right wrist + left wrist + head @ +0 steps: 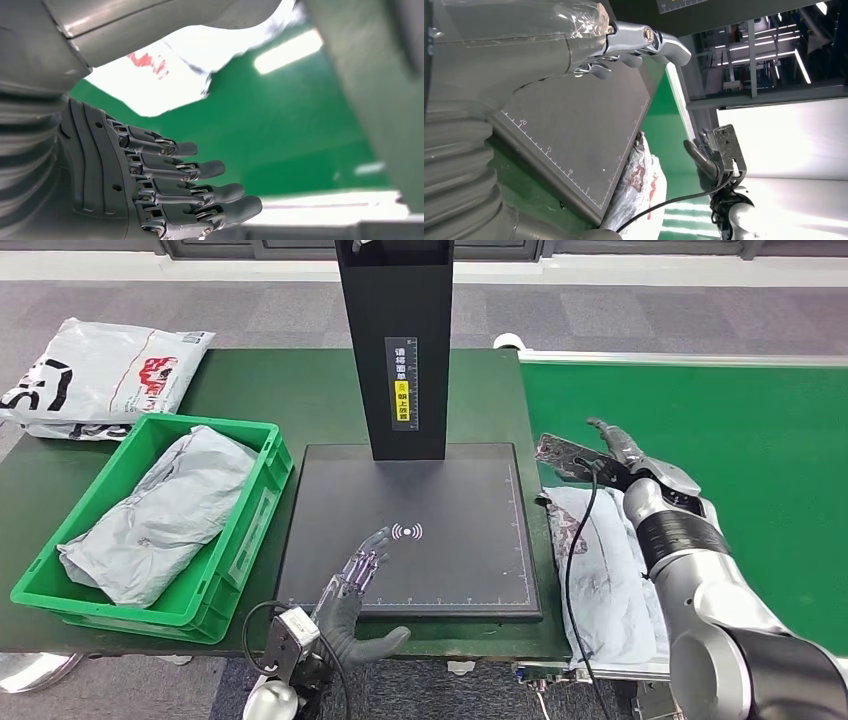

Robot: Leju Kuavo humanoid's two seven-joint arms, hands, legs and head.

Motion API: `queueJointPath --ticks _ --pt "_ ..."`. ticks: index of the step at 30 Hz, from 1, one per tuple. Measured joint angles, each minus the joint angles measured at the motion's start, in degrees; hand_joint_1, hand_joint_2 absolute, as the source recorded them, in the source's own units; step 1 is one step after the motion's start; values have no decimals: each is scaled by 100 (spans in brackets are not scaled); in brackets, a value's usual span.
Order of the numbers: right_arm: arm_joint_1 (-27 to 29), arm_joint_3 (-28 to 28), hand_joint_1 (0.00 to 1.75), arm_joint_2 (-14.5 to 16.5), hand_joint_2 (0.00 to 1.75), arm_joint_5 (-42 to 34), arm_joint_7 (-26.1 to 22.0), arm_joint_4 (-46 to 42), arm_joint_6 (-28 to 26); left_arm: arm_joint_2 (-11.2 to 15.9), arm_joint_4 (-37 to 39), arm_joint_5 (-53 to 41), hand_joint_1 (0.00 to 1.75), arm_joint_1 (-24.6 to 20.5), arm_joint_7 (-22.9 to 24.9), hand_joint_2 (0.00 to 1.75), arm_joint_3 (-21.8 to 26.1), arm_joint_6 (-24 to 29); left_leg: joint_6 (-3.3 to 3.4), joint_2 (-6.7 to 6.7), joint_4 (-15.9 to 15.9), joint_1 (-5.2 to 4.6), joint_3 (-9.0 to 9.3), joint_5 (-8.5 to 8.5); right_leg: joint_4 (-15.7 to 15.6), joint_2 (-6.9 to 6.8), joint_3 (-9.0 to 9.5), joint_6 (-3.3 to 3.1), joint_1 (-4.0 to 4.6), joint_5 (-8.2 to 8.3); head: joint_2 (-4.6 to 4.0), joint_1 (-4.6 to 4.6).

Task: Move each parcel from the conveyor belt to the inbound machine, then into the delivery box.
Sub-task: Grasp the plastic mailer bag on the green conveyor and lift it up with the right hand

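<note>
Progress looks about halfway, we judge: one grey parcel (pixel 165 510) already lies in the green box (pixel 255 510), and another parcel (pixel 600 570) lies at the near end of the green belt (pixel 760 460), just beside the black scanner plate (pixel 450 500), which is bare. Our right hand (pixel 615 455) hovers at that parcel's far edge, fingers straight and apart, gripping nothing. Our left hand (pixel 355 585) waits open over the plate's near edge. Lift, scan and drop remain.
</note>
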Motion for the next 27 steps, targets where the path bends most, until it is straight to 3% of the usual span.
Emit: queueJointPath --ticks 8,27 --pt "-142 672 0 -272 175 714 -462 149 1113 -3 138 59 0 -63 51 175 0 0 0 -3 1 -1 -2 1 0 -3 1 1 -2 0 0 0" --pt "-711 1523 0 -987 175 951 -323 215 1511 -7 615 318 0 -312 229 175 0 123 5 0 3 -5 -2 4 0 -1 2 5 -6 6 0 0"
